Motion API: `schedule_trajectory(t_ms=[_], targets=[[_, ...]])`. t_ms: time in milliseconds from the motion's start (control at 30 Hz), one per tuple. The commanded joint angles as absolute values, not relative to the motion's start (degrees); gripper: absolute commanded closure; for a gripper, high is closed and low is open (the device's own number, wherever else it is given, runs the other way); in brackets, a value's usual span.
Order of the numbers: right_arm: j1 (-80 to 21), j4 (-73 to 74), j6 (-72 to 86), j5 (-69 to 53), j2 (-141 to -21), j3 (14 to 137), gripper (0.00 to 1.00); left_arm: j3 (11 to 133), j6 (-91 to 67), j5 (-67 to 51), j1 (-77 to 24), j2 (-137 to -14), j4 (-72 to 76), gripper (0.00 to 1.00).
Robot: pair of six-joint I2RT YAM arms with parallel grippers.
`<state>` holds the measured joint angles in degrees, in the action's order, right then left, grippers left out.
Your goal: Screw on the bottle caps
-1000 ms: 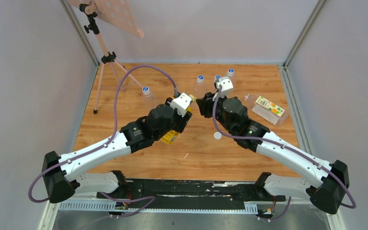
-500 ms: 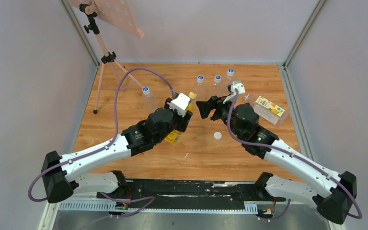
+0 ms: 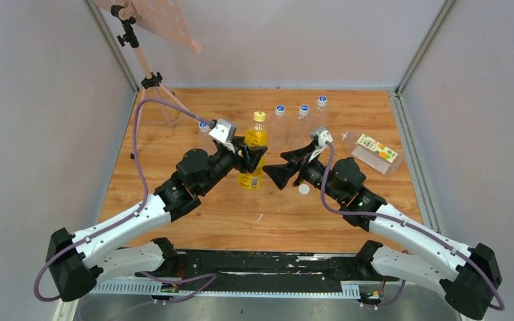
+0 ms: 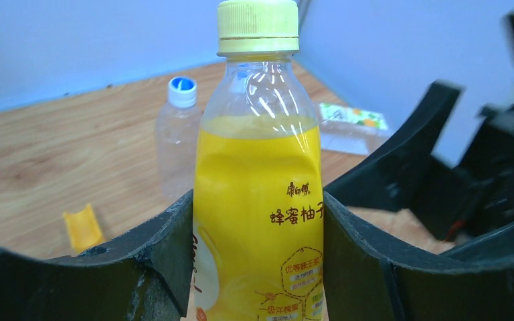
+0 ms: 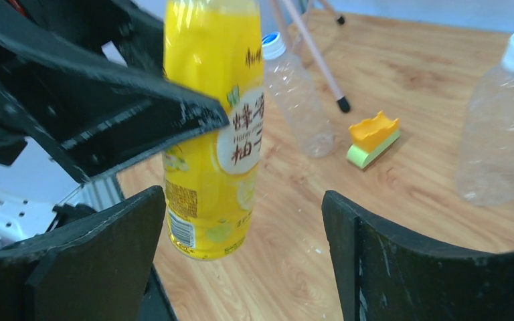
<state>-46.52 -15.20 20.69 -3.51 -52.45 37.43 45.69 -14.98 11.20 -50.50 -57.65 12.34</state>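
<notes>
The yellow bottle (image 3: pixel 253 160) is held upright above the table's middle with a yellow cap (image 3: pixel 260 116) on its neck. My left gripper (image 3: pixel 249 158) is shut on its labelled body (image 4: pixel 258 221), one finger on each side, and the cap (image 4: pixel 258 27) shows above them. My right gripper (image 3: pixel 283 167) sits just right of the bottle, open, and holds nothing. In the right wrist view the bottle (image 5: pixel 214 134) lies beyond the wide jaws of my right gripper (image 5: pixel 244 257). A loose white cap (image 3: pixel 303 190) lies on the wood beside the right wrist.
Slim clear bottles with blue caps stand at the back (image 3: pixel 280 120) (image 3: pixel 303 117) (image 3: pixel 321 107), and another (image 3: pixel 204 134) stands on the left. A wider clear bottle with an orange-green label (image 3: pixel 375 150) lies at the right. A small orange-green block (image 5: pixel 373 137) is near a tripod (image 3: pixel 150 87).
My right gripper came off the bottle's top, opened wide and moved toward the front. The left arm swung, and the yellow bottle is now held upright with its yellow cap showing.
</notes>
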Motion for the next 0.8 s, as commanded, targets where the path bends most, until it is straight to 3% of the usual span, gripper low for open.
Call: schedule_trajectory(t_ms=[0, 267, 400, 600, 767], targets=[[-46.4, -23.5, 24.5, -11.9, -54.7, 36.1, 0.12, 45.1, -20.4, 4.8, -49.9, -57.4, 25.1, 0.69], [-46.4, -26.6, 24.7, -14.8, -61.7, 38.4, 0.11, 43.5, -24.5, -0.2, -49.8, -59.6, 34.1, 0.66], [-46.4, -26.8, 22.5, -14.0, -63.0, 38.5, 0.23, 43.4, -24.8, -1.3, -49.8, -60.0, 34.4, 0.62], [-46.5, -24.4, 17.5, -12.6, -62.8, 38.0, 0.54, 46.3, -21.1, 3.3, -49.8, -56.4, 23.4, 0.39], [-46.5, -24.8, 13.1, -11.5, -63.2, 36.5, 0.58, 54.9, -18.3, 8.1, -49.2, -54.5, 6.5, 0.13]])
